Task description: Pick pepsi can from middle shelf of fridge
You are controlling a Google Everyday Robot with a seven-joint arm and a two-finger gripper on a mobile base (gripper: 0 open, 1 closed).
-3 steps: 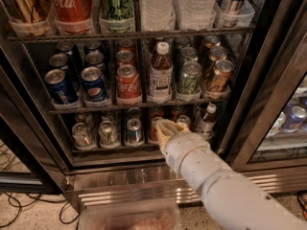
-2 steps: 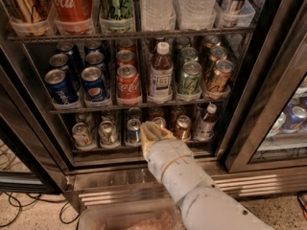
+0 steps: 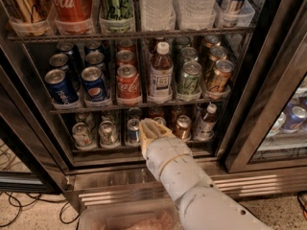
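Note:
Two blue pepsi cans (image 3: 96,84) (image 3: 60,86) stand at the front left of the middle shelf (image 3: 144,104), with more blue cans behind them. On the same rack, to their right, are a red Coca-Cola can (image 3: 128,83), a white-capped bottle (image 3: 160,73), green cans (image 3: 190,78) and copper cans (image 3: 220,75). My gripper (image 3: 149,128) is lower down, in front of the bottom rack near its middle. It sits below and right of the pepsi cans and points into the fridge (image 3: 249,104). The white arm rises from the bottom right.
The top rack holds large cola and green cans and water bottles (image 3: 158,6). Small cans (image 3: 108,132) fill the bottom rack around my gripper. A steel louvred base (image 3: 110,188) lies below, and a clear bin (image 3: 124,219) sits at the bottom edge. Cables (image 3: 19,207) lie on the floor at left. A neighbouring cooler (image 3: 292,119) is at right.
My gripper and arm have moved left along the bottom rack, from beside the small bottle toward the rack's middle. The cans have not moved.

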